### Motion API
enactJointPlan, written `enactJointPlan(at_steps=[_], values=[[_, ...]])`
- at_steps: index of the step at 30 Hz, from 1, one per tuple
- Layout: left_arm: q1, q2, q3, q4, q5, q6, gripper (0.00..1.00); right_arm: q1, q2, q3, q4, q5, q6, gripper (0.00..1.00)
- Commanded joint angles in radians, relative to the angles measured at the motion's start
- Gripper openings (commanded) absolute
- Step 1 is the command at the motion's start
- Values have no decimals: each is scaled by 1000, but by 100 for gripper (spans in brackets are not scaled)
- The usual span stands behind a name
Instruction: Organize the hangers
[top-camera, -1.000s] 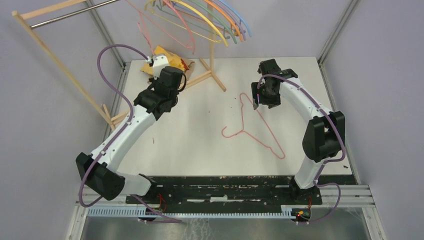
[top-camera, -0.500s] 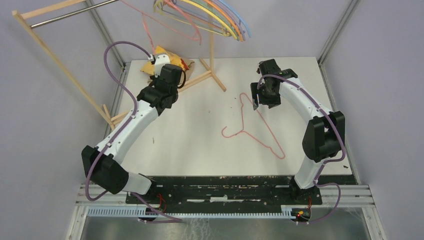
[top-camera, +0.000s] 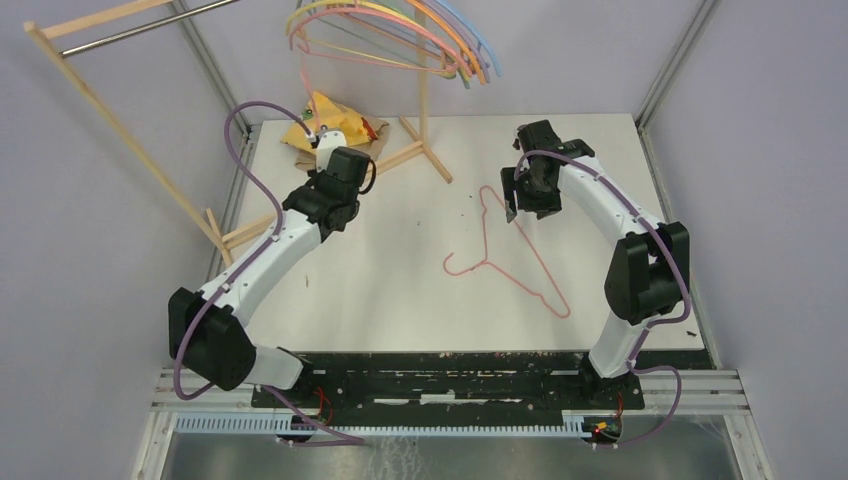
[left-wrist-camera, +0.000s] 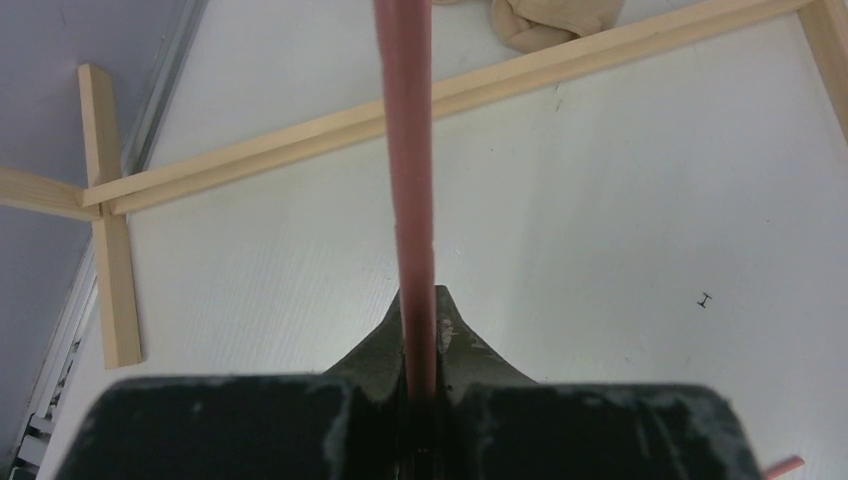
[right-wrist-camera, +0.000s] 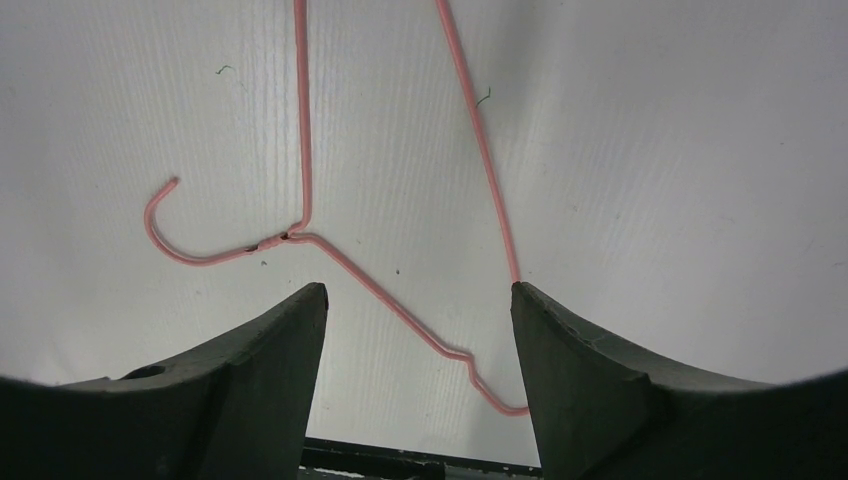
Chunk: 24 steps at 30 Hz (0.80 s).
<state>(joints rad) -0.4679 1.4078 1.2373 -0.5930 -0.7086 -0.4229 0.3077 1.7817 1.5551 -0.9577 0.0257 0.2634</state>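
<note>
Several hangers (top-camera: 440, 35) in yellow, green, orange and blue hang in a bunch at the top of the top view. My left gripper (top-camera: 318, 136) is shut on a pink hanger (top-camera: 304, 72) that rises from it to the bunch's left end. In the left wrist view, its wire (left-wrist-camera: 412, 180) runs straight up from my shut gripper (left-wrist-camera: 420, 312). Another pink hanger (top-camera: 505, 262) lies flat on the white table, hook to the left. My right gripper (top-camera: 514, 204) hovers open above its far end. In the right wrist view, that hanger (right-wrist-camera: 302, 140) lies between and beyond the open fingers of my gripper (right-wrist-camera: 418, 300).
The wooden-framed rack (top-camera: 112, 112) with its metal rail (top-camera: 140, 30) stands at the back left. Its floor bars (left-wrist-camera: 300, 140) cross the table's far left corner. A yellow cloth (top-camera: 322, 106) lies crumpled behind my left gripper. Metal cage posts (top-camera: 672, 60) flank the table (top-camera: 400, 290).
My left gripper has shifted a little lower with the pink hanger. The hanger has turned and now lines up with the hanging bunch. The right arm has not moved.
</note>
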Motion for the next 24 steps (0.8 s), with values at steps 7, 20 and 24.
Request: enactJointPlan(at_steps=[7,20,24], values=[[7,-74,-150,55,-14,-122,3,6,-45,-13,23,-23,-3,76],[8,-189,-46,26,-186,-107,3,5,-35,-14,25,-37,3,76],[8,-196,41,67,-241,-34,3,6,-27,-9,23,-45,5,76]])
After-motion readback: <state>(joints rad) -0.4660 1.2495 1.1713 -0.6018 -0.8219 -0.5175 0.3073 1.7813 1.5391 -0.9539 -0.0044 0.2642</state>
